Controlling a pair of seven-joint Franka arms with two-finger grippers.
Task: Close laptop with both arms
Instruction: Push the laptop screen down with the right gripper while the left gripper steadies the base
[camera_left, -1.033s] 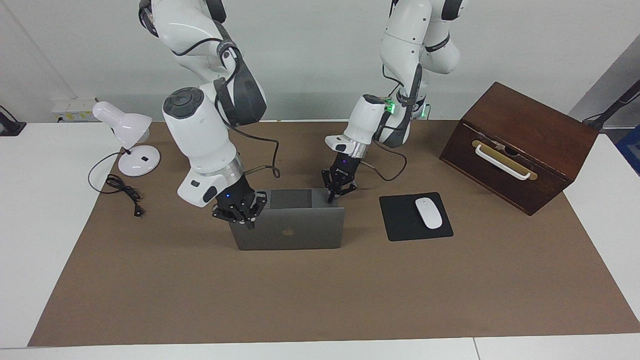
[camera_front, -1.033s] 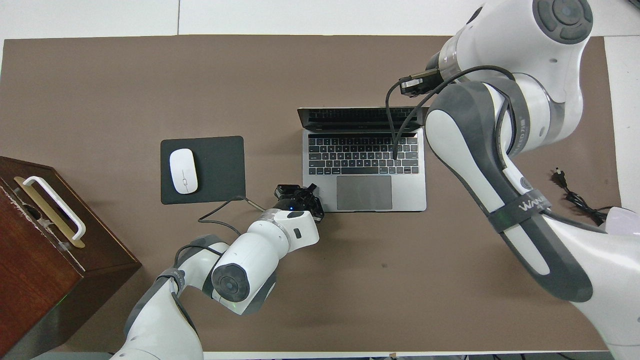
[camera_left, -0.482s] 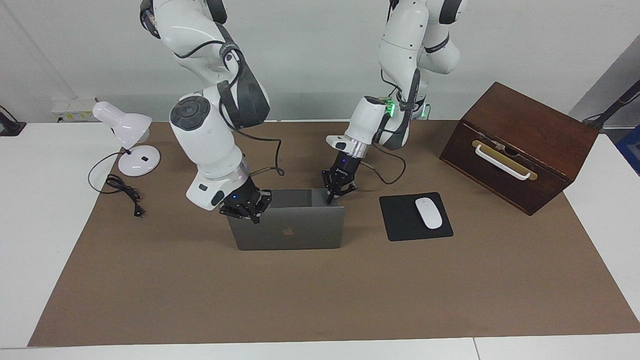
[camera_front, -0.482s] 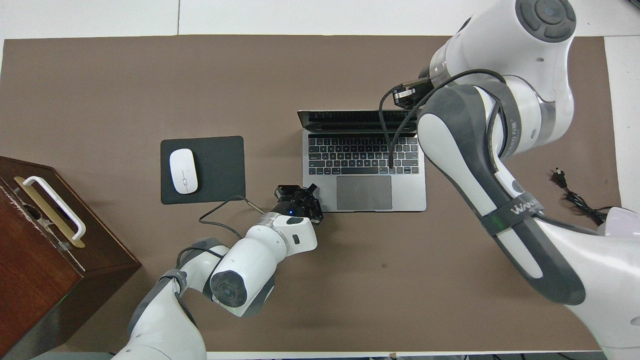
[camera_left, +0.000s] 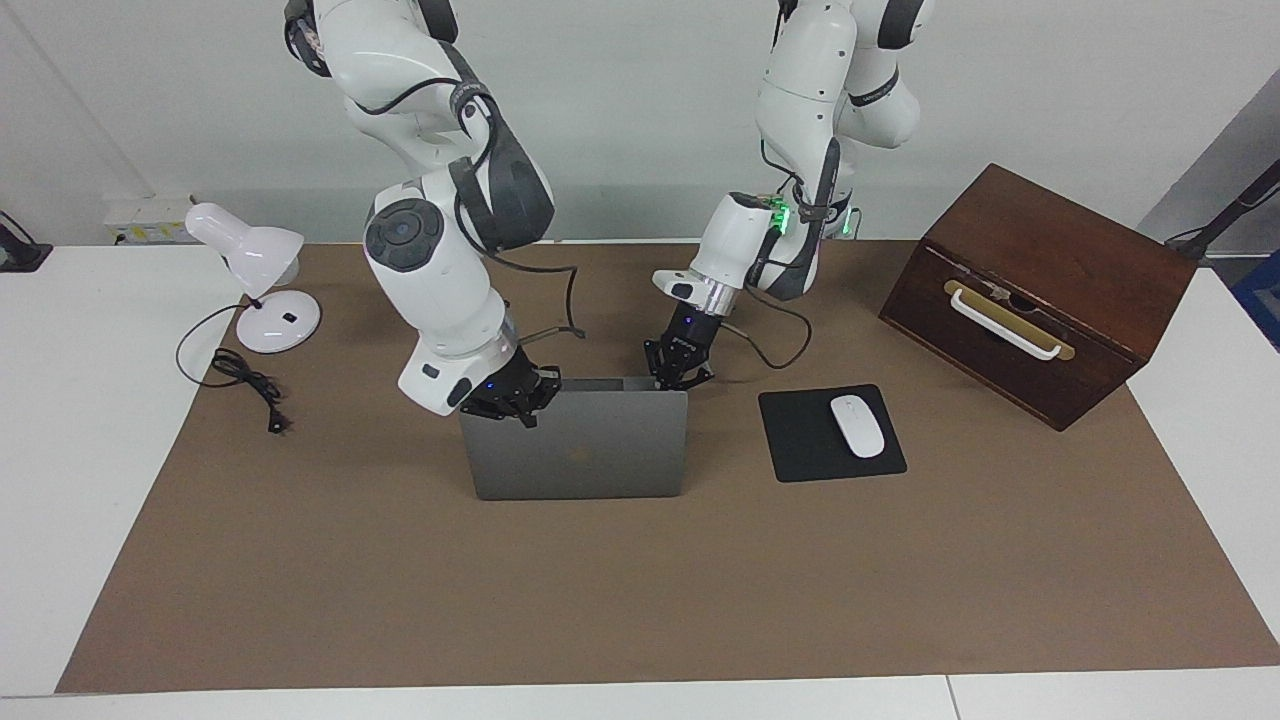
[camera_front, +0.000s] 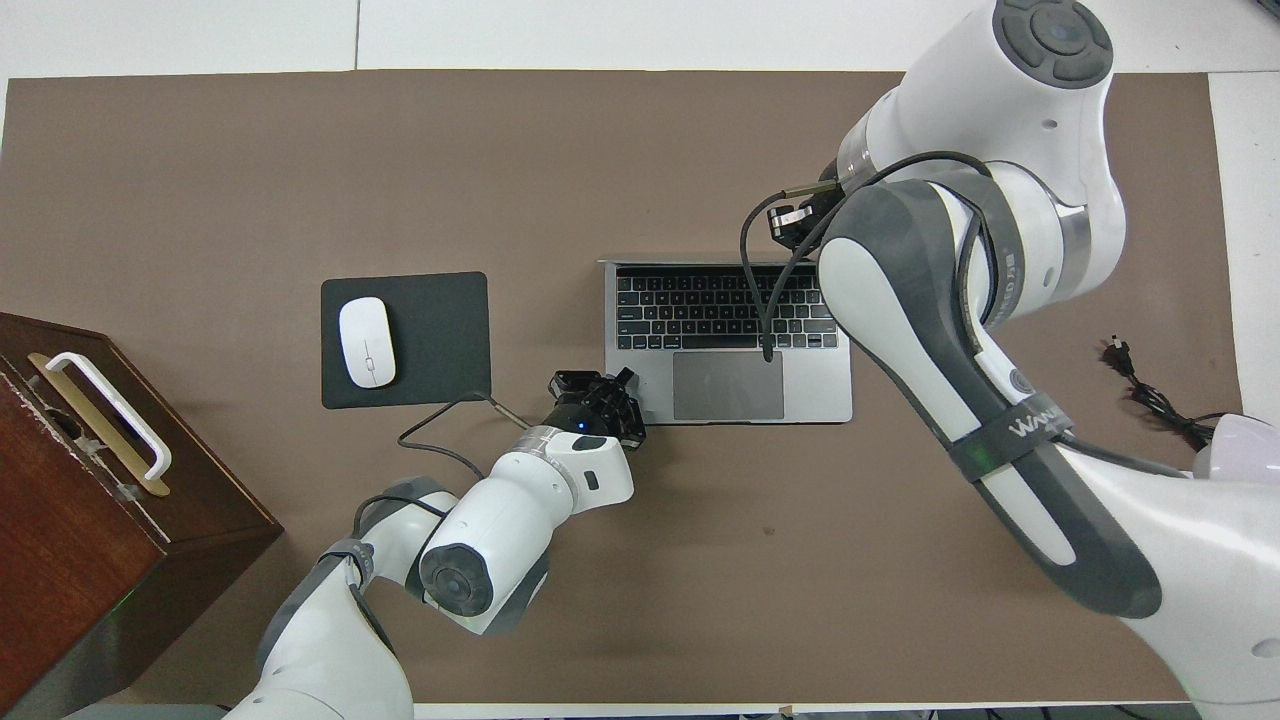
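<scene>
The silver-grey laptop (camera_left: 580, 450) stands open in the middle of the brown mat, with its lid about upright. From overhead the laptop (camera_front: 727, 385) shows keyboard and touchpad, the lid only as a thin edge. My right gripper (camera_left: 518, 405) is shut and sits against the lid's top corner toward the right arm's end. In the overhead view the right gripper (camera_front: 797, 215) is mostly hidden by its own arm. My left gripper (camera_left: 674, 384) is shut, its tip at the base's corner nearest the robots, toward the left arm's end; overhead, the left gripper (camera_front: 608, 388) is at that same corner.
A black mouse pad (camera_left: 800, 440) with a white mouse (camera_left: 857, 426) lies beside the laptop toward the left arm's end. A brown wooden box (camera_left: 1040, 290) with a white handle stands at that end. A white desk lamp (camera_left: 255, 275) and its cord (camera_left: 245, 380) are at the right arm's end.
The right gripper has moved toward the robots with the lid's top corner, bringing the lid from leaning back to about upright. The left gripper has stayed at the base corner.
</scene>
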